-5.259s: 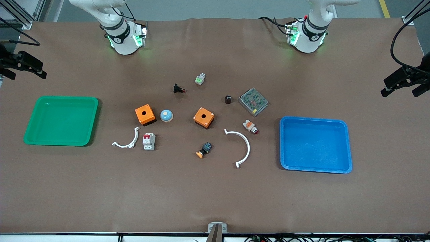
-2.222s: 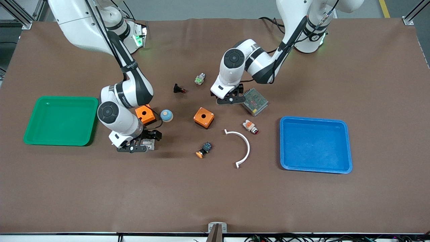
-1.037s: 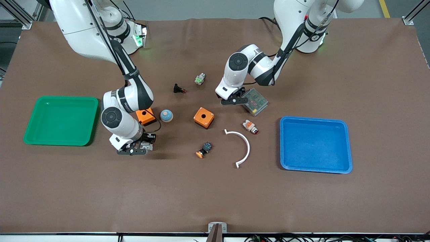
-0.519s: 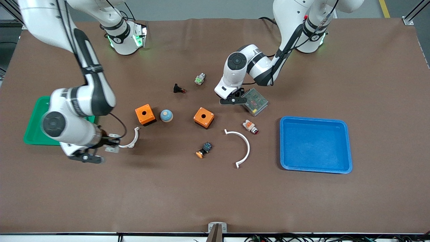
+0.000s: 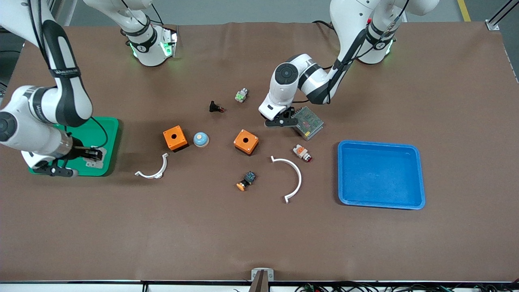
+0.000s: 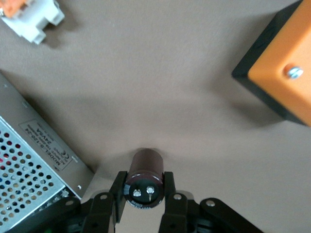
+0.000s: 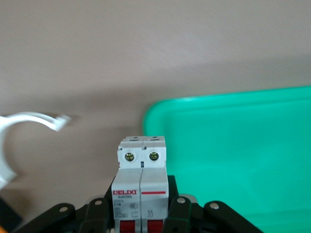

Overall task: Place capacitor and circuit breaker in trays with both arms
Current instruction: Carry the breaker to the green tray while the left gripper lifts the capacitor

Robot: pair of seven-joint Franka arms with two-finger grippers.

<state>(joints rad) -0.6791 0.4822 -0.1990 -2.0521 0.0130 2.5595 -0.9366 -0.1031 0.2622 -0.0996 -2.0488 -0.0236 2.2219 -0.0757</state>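
My right gripper (image 5: 87, 156) is shut on the white-grey circuit breaker (image 5: 96, 157) with red toggles. It holds the breaker over the rim of the green tray (image 5: 95, 129) on the side toward the table's middle. The right wrist view shows the circuit breaker (image 7: 141, 170) between my right gripper's (image 7: 141, 204) fingers, half over the green tray (image 7: 233, 145). My left gripper (image 5: 279, 121) is low at the table beside the perforated metal power supply (image 5: 307, 121), shut on the capacitor. The dark capacitor (image 6: 144, 177) sits in my left gripper (image 6: 144, 187), both black fingers (image 6: 119, 189) against its sides.
A blue tray (image 5: 381, 174) lies toward the left arm's end. Two orange boxes (image 5: 175, 138) (image 5: 245, 142), a blue dome button (image 5: 200, 139), two white arcs (image 5: 154, 172) (image 5: 292, 178), a black push-button (image 5: 216, 107) and a white-and-orange button (image 5: 302, 153) lie mid-table.
The right arm has carried the circuit breaker from beside the small white arc to over the green tray's rim. The left gripper has closed on the capacitor without moving away.
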